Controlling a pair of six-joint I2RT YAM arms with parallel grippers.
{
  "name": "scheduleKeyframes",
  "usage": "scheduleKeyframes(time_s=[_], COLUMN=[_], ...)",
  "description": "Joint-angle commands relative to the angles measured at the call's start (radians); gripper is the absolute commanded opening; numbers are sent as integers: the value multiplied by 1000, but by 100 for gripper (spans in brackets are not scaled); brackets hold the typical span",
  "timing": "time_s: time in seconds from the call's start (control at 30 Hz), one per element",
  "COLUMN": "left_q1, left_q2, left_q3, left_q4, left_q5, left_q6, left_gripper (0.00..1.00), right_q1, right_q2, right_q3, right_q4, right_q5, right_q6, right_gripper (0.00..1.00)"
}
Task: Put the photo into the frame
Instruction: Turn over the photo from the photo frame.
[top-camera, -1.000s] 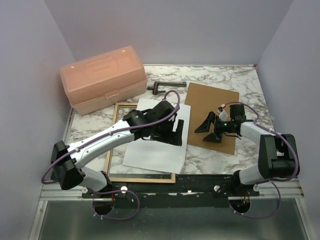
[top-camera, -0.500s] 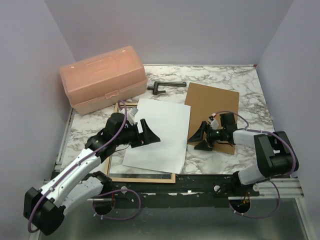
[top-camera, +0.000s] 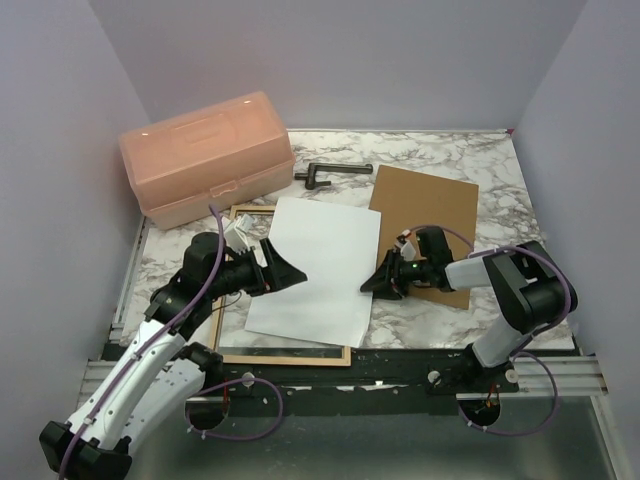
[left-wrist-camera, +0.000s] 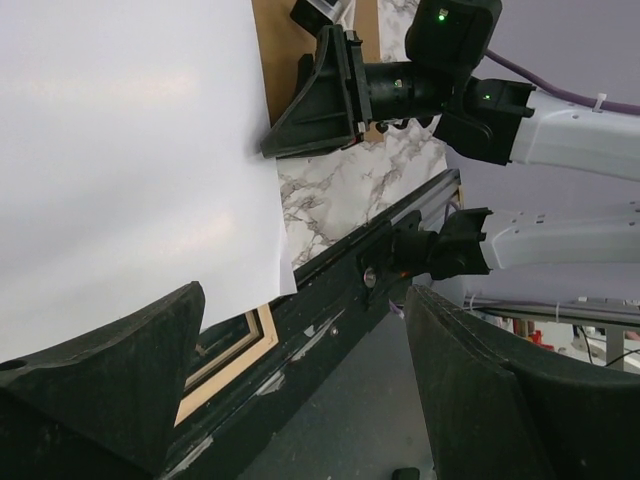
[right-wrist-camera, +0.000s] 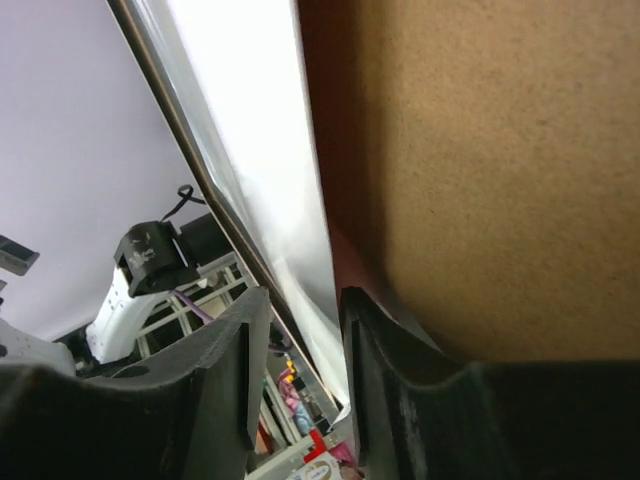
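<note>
STEP: gripping photo (top-camera: 318, 268) by its right edge, centre of overhead view | PHOTO: white side up across frame (top-camera: 290, 356), overhanging right | LEFT gripper (top-camera: 285, 270): jaws wide apart, empty, well above photo's left part | RIGHT gripper (top-camera: 377, 277): jaws narrow astride the edge, pinch unconfirmed | ADVICE: take margin only, clear of brown board (top-camera: 430, 215); lift low, no creasing.
</note>
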Motion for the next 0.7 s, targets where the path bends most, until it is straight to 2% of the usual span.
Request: scheduleKeyframes(time_s=[0.0,0.2,0.33,0.67], left_q1=[8,8,8,9], left_q2=[-26,-43,-50,-38], left_q3=[26,19,25,32], left_q4=[-39,-65,-98,-123], left_q5=[23,3,-22,-52], left_q6=[22,30,41,49], left_gripper=[83,83,83,83], right_q1=[16,33,47,75], right_q2=[-4,-35,-47,-49], right_q3=[34,55,86,228], right_q4=[12,-26,-81,-362], right_q5=[34,31,22,43], right_q6=[19,17,-9,-181], right_gripper=[33,10,2,1])
